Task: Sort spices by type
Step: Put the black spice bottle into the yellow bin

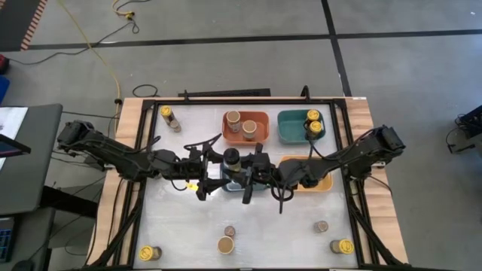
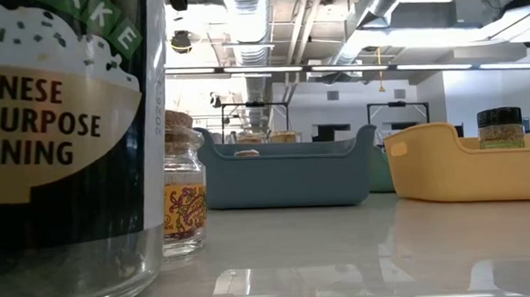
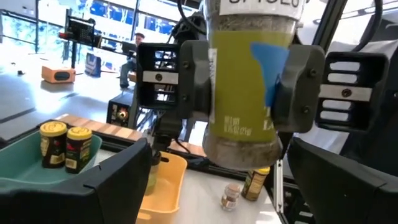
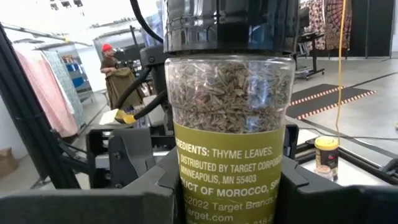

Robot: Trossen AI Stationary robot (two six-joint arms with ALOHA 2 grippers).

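- The left hand (image 1: 213, 179) and right hand (image 1: 252, 179) meet at the worktop's (image 1: 188, 226) centre, both around one dark-topped thyme jar (image 1: 231, 158).
- In the left wrist view the right hand's fingers (image 3: 186, 78) press the jar (image 3: 245, 81) from both sides, pinching it upright in the air.
- In the right wrist view the jar (image 4: 230, 118) fills the frame between that hand's own pads; its label reads "thyme leaves".
- The left hand's fingers (image 3: 106, 186) stand spread on either side of the jar; I cannot tell whether they touch it.
- From the jar, an orange bin (image 1: 260, 118) at 12 o'clock holds two tan-lidded jars (image 1: 233, 117).
- A teal bin (image 1: 290, 128) at 2 o'clock holds two yellow-lidded jars (image 1: 313, 120).
- A yellow bin (image 1: 325, 181) lies at 3 o'clock, partly under the right arm; the low view shows a dark-topped jar (image 2: 500, 127) in it.
- A blue bin (image 2: 288, 170) sits below the hands, mostly covered by them from above.
- Loose jars: one yellow-lidded (image 1: 167, 116) at 10 o'clock, one (image 1: 150, 253) at 7, one (image 1: 343, 246) at 4; a tan-lidded (image 1: 226, 245) and a small brown-topped one (image 1: 230, 231) at 6; another small one (image 1: 321, 226) at 4.
- The low view has a big seasoning jar (image 2: 63, 139) close up, with a small cork-topped jar (image 2: 184, 192) beside it.
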